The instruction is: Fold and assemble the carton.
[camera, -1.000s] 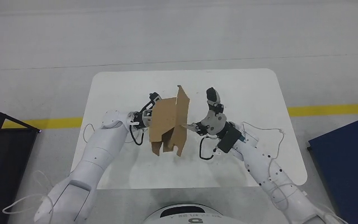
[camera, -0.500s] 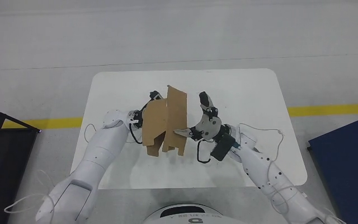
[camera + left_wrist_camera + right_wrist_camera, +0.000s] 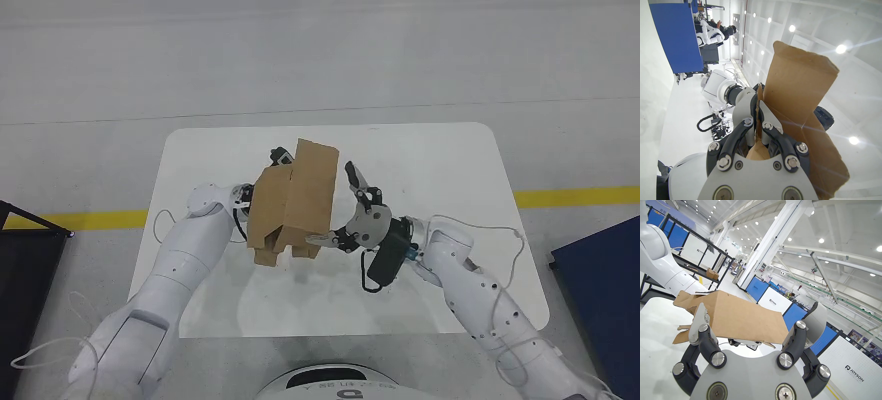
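A brown cardboard carton (image 3: 295, 200) hangs above the middle of the white table (image 3: 440, 160), partly unfolded, with loose flaps at its lower end. My left gripper (image 3: 758, 113) is shut on one edge of the carton (image 3: 797, 91), on its left side as the top view shows it. My right gripper (image 3: 332, 205) is open against the carton's right side, one finger at the far end and one at the near end. In the right wrist view the carton (image 3: 745, 317) lies across the gap between the spread fingers (image 3: 699, 317) of that gripper (image 3: 757, 321).
The table's right half (image 3: 450, 200) and near strip are bare white surface. A black rack (image 3: 20, 260) stands on the floor off the left edge, and a blue panel (image 3: 600, 280) off the right edge.
The carton has swung left and spread from a narrower, partly opened box into a wider, box-like shape. My right gripper followed it leftward, staying open. The left gripper kept its hold.
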Robot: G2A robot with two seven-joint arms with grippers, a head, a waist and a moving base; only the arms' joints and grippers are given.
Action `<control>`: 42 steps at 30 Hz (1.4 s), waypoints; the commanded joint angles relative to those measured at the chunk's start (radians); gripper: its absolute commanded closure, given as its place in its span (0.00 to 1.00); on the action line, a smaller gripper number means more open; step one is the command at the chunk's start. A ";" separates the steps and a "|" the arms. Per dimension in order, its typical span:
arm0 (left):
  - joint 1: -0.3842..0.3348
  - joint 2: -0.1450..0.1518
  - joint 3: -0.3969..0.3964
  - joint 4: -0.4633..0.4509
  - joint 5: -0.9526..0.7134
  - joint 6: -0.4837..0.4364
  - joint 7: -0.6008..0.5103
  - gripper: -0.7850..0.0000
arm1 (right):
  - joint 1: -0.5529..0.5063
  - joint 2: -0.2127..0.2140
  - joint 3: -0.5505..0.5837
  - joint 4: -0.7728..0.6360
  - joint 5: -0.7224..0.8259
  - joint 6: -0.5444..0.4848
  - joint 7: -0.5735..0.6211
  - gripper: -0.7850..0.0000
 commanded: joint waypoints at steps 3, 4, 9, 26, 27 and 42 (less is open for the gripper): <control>-0.002 -0.002 -0.004 0.014 0.004 -0.028 0.002 1.00 | -0.017 0.007 0.020 -0.041 0.016 -0.038 -0.005 0.00; -0.002 -0.003 -0.004 0.016 0.008 -0.035 0.003 1.00 | -0.023 0.009 0.027 -0.050 0.022 -0.050 -0.007 0.00; 0.001 -0.004 -0.007 0.015 0.018 -0.046 0.000 1.00 | -0.051 0.019 0.062 -0.074 0.083 -0.118 -0.040 0.00; 0.015 -0.006 -0.018 0.000 0.029 -0.047 0.000 1.00 | 0.007 0.014 0.027 -0.045 0.117 -0.140 0.045 0.00; 0.015 -0.006 -0.019 0.001 0.030 -0.048 0.000 1.00 | 0.014 0.013 0.025 -0.037 0.120 -0.132 0.057 0.00; 0.019 -0.009 -0.012 -0.010 0.000 -0.019 0.000 1.00 | 0.012 0.012 0.022 -0.046 0.095 -0.082 0.158 0.00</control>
